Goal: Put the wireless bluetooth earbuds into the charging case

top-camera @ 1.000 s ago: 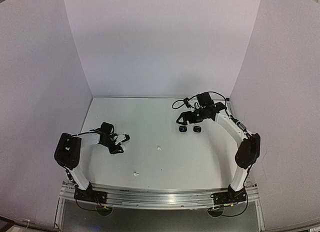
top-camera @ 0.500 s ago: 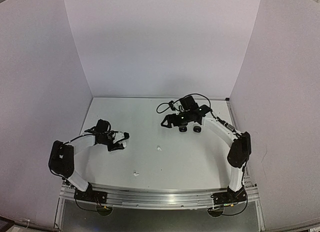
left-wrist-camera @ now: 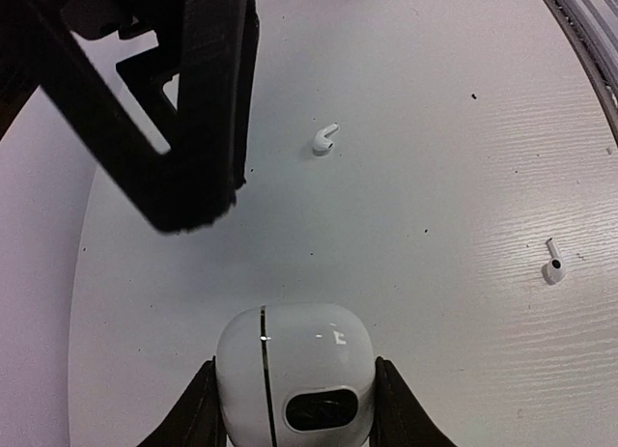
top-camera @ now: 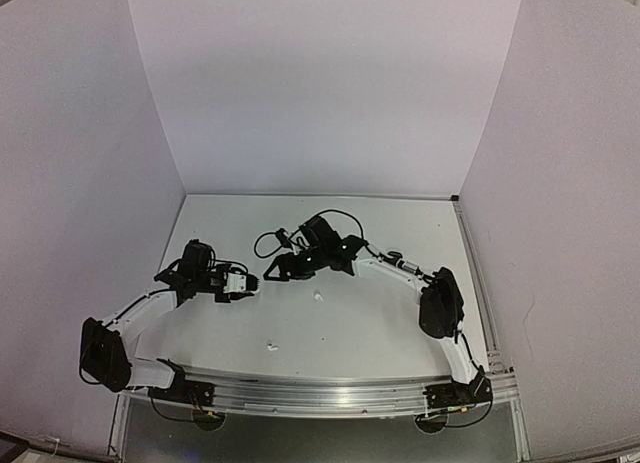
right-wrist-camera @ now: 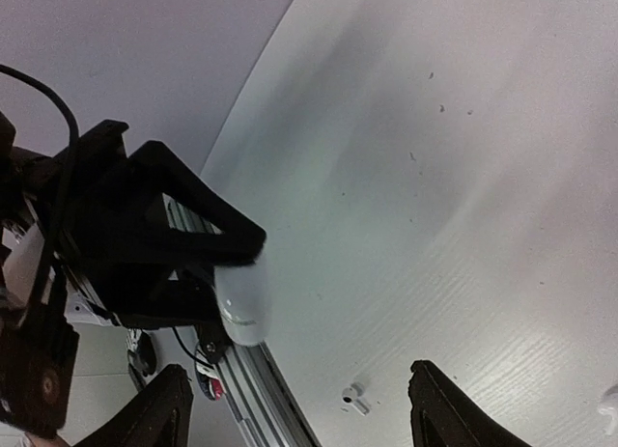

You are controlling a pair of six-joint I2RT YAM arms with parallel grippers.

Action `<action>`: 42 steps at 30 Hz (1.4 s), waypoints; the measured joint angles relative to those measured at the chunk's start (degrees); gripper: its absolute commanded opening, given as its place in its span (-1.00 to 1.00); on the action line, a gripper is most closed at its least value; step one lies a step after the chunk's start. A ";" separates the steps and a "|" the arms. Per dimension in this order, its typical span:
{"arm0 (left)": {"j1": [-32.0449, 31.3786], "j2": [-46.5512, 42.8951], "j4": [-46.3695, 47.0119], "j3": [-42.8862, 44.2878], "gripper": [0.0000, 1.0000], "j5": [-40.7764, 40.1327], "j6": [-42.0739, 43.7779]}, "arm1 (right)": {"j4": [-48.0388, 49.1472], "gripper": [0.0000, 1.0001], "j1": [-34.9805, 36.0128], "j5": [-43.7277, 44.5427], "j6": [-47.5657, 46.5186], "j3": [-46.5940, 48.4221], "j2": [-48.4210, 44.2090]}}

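Note:
My left gripper (left-wrist-camera: 294, 375) is shut on a closed white charging case (left-wrist-camera: 294, 370), its lid seam upright and the table well below it. From above the case (top-camera: 241, 282) shows at the left gripper (top-camera: 237, 284). My right gripper (top-camera: 272, 272) hangs just right of it, open and empty, its fingers (left-wrist-camera: 198, 109) showing large in the left wrist view. In the right wrist view the open right gripper (right-wrist-camera: 299, 408) faces the case (right-wrist-camera: 241, 297). Two white earbuds lie loose on the table: one (top-camera: 319, 295) (left-wrist-camera: 325, 138), the other (top-camera: 270, 345) (left-wrist-camera: 552, 265) (right-wrist-camera: 354, 399).
The white table (top-camera: 380, 323) is walled on three sides by pale panels. An aluminium rail (top-camera: 320, 395) runs along the near edge, holding both arm bases. The right arm stretches across the table's middle, its cables looping above it.
The right arm has swung left from the back right across the table to just beside the left gripper. The left arm has swung its elbow out to the left, still holding the case.

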 measured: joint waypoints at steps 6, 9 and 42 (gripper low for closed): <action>-1.27 -0.58 0.09 0.00 -1.00 -0.10 -0.07 | 3.59 0.11 1.88 -1.16 3.14 3.87 4.25; -1.54 -0.73 0.11 -0.01 -1.00 -0.45 -0.19 | 4.34 -0.04 2.09 -1.87 3.90 4.59 6.07; -1.10 -1.26 0.61 -0.04 0.99 0.19 -14.66 | 5.94 -1.00 2.59 -7.85 -0.94 3.73 6.62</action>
